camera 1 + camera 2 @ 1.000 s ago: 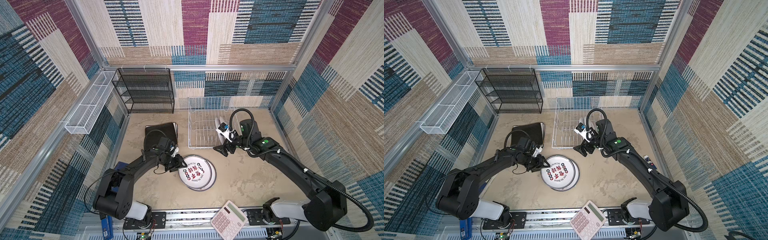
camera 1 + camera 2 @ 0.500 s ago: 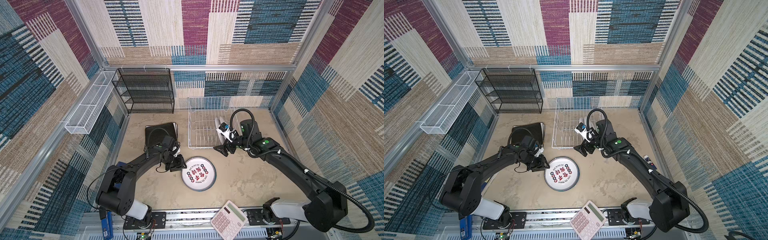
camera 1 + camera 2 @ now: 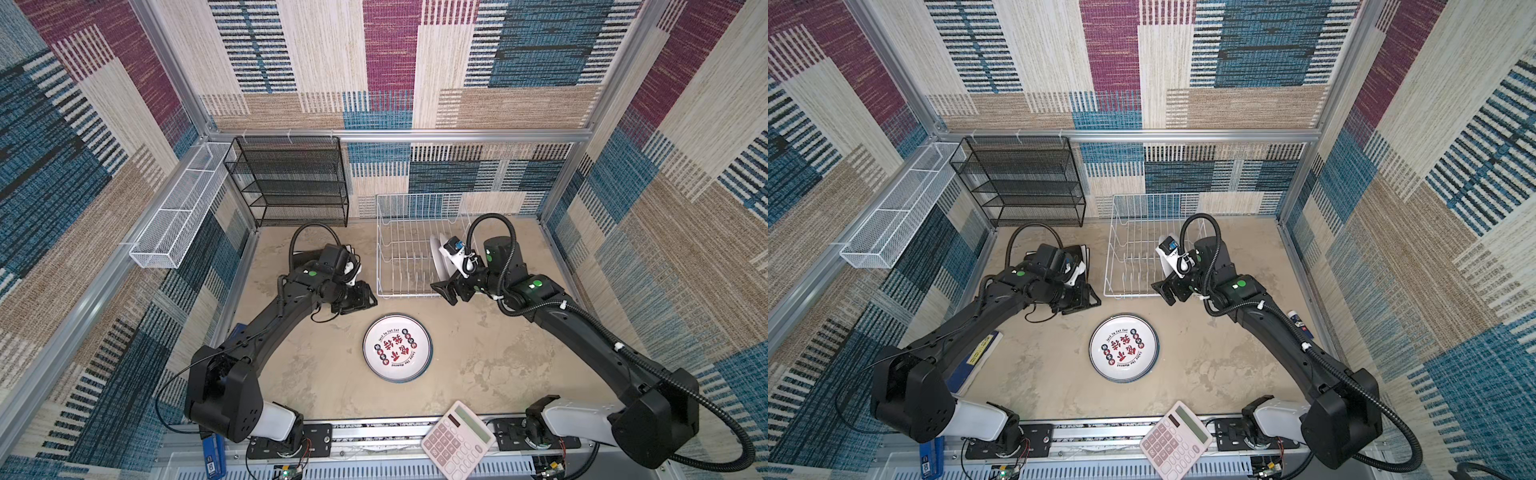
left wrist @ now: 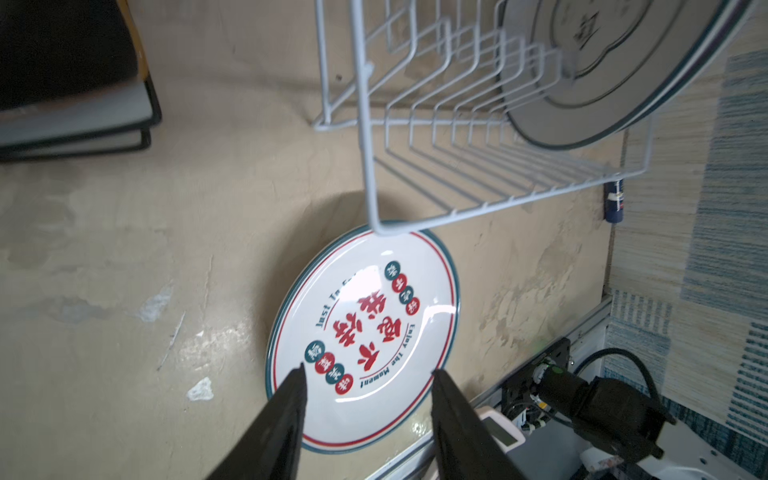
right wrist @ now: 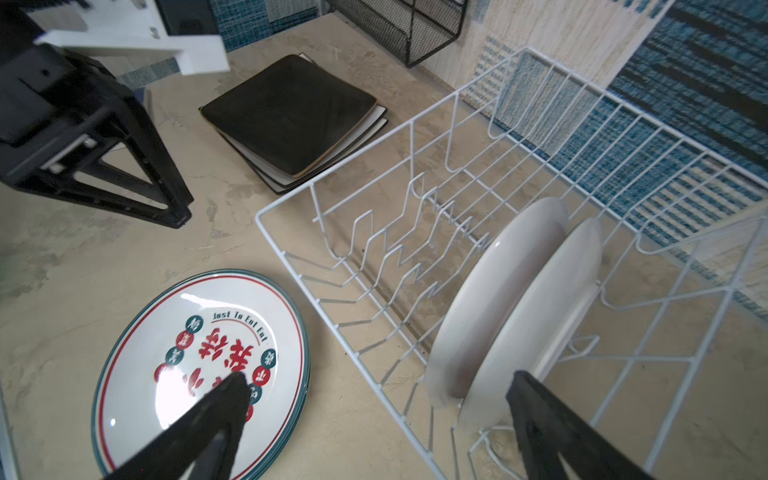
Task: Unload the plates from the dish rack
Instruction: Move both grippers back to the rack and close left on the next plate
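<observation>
The white wire dish rack (image 3: pixel 409 296) (image 5: pixel 291 259) stands at the back of the table. Two round white plates (image 5: pixel 494 299) (image 3: pixel 436 259) (image 4: pixel 623 62) stand upright at its right end. Round printed plates (image 3: pixel 397 347) (image 3: pixel 1124 347) (image 5: pixel 199 365) lie stacked in front of the rack. A black square plate (image 5: pixel 291 112) tops a stack of white ones left of the rack. My left gripper (image 3: pixel 365 297) (image 4: pixel 368 370) is open and empty, left of the round stack. My right gripper (image 3: pixel 442 291) (image 5: pixel 378 376) is wide open at the rack's front right corner, just short of the standing plates.
A black mesh shelf (image 3: pixel 291 183) stands against the back wall. A long white mesh basket (image 3: pixel 178 208) hangs on the left wall. A pink calculator (image 3: pixel 457 440) lies on the front rail. A small bottle (image 3: pixel 1298 322) lies by the right wall.
The top printed plate, offset a second ago with my left gripper at its edge, now lies squarely on the stack. The left gripper has moved up and toward the back of the table. The right arm has moved slightly.
</observation>
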You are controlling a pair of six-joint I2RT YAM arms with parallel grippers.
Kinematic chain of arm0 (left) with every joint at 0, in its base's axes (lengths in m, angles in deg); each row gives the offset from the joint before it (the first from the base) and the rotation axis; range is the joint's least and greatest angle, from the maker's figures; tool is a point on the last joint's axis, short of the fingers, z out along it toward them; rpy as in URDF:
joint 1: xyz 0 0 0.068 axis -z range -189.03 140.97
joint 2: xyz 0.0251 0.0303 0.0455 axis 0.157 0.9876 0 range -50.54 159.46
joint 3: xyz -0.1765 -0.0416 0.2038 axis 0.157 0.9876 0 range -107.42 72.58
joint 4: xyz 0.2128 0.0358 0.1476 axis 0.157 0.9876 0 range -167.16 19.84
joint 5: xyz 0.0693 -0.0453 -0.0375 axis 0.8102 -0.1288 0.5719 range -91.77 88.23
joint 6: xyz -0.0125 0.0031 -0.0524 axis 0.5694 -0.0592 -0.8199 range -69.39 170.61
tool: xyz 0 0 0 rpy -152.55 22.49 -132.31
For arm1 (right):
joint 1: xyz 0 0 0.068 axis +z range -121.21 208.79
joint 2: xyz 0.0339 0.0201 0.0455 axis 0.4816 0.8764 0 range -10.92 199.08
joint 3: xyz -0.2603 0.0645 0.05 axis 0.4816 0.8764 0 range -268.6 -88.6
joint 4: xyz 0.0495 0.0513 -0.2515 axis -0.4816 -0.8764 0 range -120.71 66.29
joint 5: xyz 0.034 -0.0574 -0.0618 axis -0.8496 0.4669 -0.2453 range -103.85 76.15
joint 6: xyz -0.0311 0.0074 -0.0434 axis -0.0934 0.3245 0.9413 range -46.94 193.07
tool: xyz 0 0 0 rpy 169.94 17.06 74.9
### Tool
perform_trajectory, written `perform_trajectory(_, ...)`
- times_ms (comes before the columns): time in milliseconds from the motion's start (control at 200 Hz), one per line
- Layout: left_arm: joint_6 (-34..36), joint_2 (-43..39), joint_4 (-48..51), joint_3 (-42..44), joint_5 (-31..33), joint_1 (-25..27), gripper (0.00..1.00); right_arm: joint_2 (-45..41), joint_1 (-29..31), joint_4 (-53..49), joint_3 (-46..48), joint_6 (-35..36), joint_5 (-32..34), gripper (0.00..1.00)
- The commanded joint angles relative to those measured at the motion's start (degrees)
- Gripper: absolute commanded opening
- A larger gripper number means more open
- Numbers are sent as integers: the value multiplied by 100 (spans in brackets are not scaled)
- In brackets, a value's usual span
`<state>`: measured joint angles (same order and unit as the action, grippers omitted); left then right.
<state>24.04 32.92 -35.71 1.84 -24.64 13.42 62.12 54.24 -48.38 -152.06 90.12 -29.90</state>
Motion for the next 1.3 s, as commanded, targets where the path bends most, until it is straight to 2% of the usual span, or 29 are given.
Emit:
perform_trajectory(0,252,152,96,-702,8,12,53,66,-64,-11,-148,-570,599,99)
perform_trajectory(260,304,1304,77,-2524,-347,286,59,-216,-777,136,-10,-1598,412,99)
perform_trajectory(571,96,3032,80,-4314,-561,893,57,-655,-1139,208,319,-1952,523,99)
perform_trajectory(937,-404,4244,76,-5288,-486,1041,48,-757,-1185,275,389,-1996,454,99)
perform_trajectory(1072,-418,4469,83,-5516,-309,1111,47,-789,-1189,300,365,-1992,489,99)
perform_trajectory(1292,-649,4736,74,-5611,-334,1137,40,-815,-1188,286,335,-2023,506,99)
